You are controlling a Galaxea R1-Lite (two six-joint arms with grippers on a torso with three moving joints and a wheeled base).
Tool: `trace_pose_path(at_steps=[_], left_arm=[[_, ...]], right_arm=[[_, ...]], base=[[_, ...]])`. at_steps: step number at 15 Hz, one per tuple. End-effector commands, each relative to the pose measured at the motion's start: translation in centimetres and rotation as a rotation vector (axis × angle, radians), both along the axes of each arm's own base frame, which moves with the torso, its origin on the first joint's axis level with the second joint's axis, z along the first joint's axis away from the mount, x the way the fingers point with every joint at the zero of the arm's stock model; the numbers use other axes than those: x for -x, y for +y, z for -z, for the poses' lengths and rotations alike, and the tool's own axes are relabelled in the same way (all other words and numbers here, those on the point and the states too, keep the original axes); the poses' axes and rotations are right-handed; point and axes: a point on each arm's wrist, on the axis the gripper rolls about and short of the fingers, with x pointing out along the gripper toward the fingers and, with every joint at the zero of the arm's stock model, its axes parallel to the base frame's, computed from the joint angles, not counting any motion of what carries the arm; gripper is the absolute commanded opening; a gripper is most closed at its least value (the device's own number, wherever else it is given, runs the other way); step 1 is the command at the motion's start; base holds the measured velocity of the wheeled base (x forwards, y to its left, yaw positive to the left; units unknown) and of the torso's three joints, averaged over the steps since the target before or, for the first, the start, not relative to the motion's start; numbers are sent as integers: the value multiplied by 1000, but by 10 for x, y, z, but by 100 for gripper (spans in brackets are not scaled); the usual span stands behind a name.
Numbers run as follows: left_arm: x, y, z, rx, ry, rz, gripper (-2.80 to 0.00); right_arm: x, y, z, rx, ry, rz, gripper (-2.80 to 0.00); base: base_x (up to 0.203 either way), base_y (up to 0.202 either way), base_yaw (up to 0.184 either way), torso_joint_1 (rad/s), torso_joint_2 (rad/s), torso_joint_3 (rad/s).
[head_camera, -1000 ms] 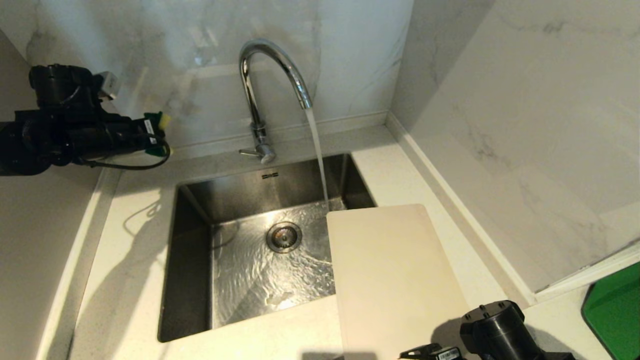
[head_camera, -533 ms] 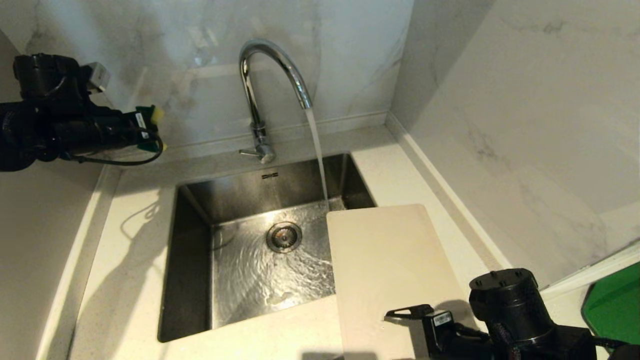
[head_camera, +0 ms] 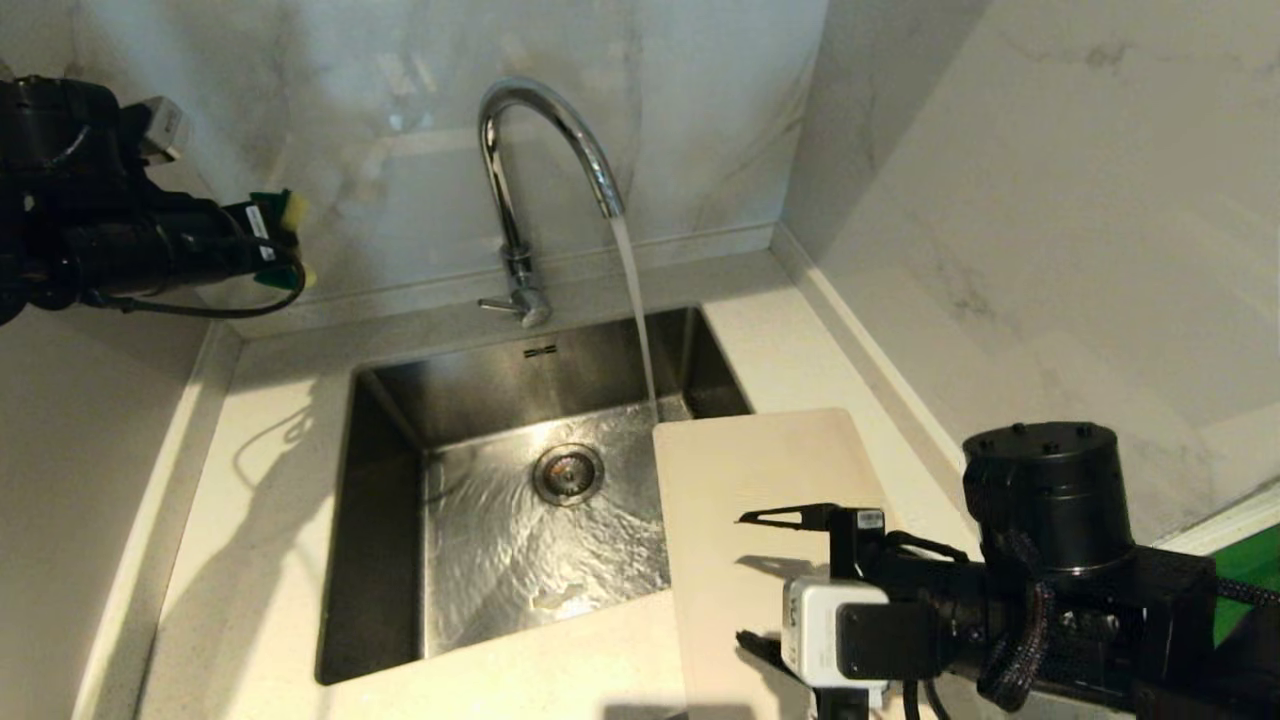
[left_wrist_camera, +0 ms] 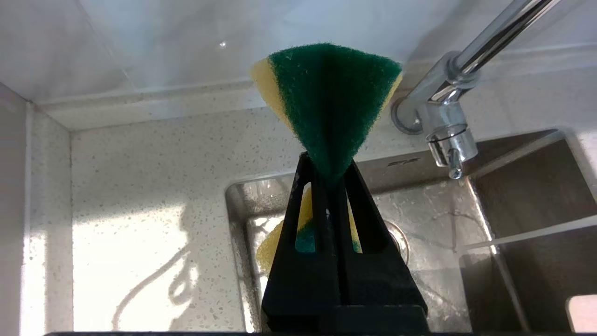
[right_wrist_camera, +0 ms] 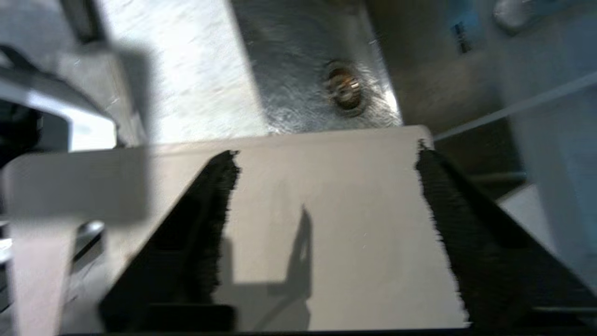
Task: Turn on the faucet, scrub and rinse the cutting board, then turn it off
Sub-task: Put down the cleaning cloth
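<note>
**A:** Looking at your board (head_camera: 760,500), what do you see?

**B:** You have a cream-white slab with rounded corners and a plain top. It lies flat on the surface (head_camera: 270,560) at the right edge of the sink (head_camera: 380,500), and its far left corner juts over the basin.

**A:** And your right end effector (head_camera: 745,575)?

**B:** It hangs over the near half of the board, fingers spread wide, one toward the far side and one toward the near side. You can see its shadow on the board. The fingers do not touch the board.

**A:** Your faucet (head_camera: 530,160)?

**B:** It is a shiny chrome gooseneck behind the sink, with its thin lever (head_camera: 497,304) pointing left. Water (head_camera: 635,310) runs from the spout into the basin and lands just beside the board's far edge. The sink floor ripples around the drain (head_camera: 567,473).

**A:** Your left end effector (left_wrist_camera: 329,179)?

**B:** It is clamped on a sponge (left_wrist_camera: 326,98), green scouring face with yellow foam behind, folded between the fingers. You hold it up at the far left, near the wall (head_camera: 400,130), well apart from the board.
</note>
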Motion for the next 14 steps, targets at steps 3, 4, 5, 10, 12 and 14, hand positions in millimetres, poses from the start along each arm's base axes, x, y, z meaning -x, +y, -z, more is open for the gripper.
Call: trace_pose_path(at_steps=[3, 4, 5, 10, 12, 14], left_arm=[[8, 1, -15, -3, -30, 1, -280], [10, 1, -19, -3, -24, 1, -280], [14, 1, -22, -4, -16, 1, -280], [24, 2, -32, -7, -15, 1, -280], [24, 2, -32, -10, -11, 1, -280], [23, 2, -32, -10, -9, 1, -280]], right_arm=[[-13, 6, -51, -128, -119, 26, -280], [-17, 8, -62, -158, -138, 45, -280], [-22, 10, -76, -185, -172, 77, -280], [-48, 21, -145, -388, -281, 207, -280], [-58, 25, -175, -513, -301, 261, -280], [-67, 27, -207, -664, -322, 333, -280]], base=[[0, 0, 0, 0, 0, 0], [0, 0, 0, 0, 0, 0], [0, 0, 0, 0, 0, 0], [0, 0, 0, 0, 0, 0], [0, 0, 0, 0, 0, 0], [0, 0, 0, 0, 0, 0]])
